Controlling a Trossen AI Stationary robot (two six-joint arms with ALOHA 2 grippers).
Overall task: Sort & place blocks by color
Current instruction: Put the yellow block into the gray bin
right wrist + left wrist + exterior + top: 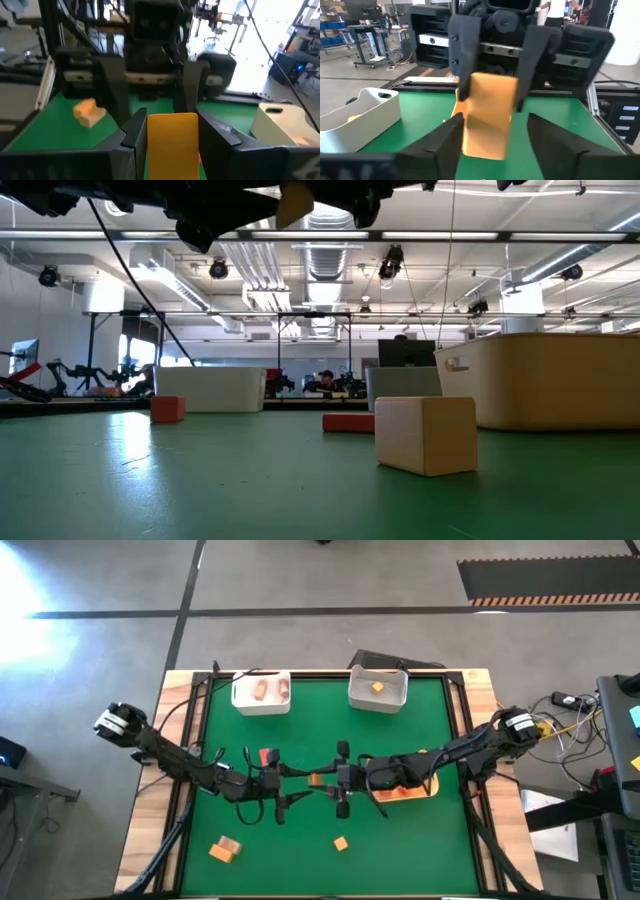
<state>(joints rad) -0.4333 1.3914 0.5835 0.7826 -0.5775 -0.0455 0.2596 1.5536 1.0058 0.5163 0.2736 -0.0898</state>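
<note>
Meeting over the middle of the green table (300,850), the two grippers face each other with one yellow-orange bar (316,779) between them; the left gripper (292,786) reaches in from the left side and the right gripper (343,778) from the right. In the right wrist view the bar (172,145) stands upright between that arm's own fingers (131,135), pressed on both sides — the right jaws are clenched on it; the other gripper stands open just behind it. In the left wrist view the same bar (487,115) is pinched by the far gripper's fingers (462,55), while the left arm's own fingers (442,145) sit spread apart to either side of its lower end — the left jaws are released, and whether they touch the bar cannot be told. From table height the bar (295,202) hangs well above the surface.

Elsewhere: a red block (265,756) lies just behind the left gripper; two blocks (225,848) lie touching near the front left; a small orange cube (341,843) lies front of centre; the left white bin (262,693) holds tan pieces and the right white bin (378,689) holds one orange cube; an orange tray (412,790) lies partly under the right arm.
</note>
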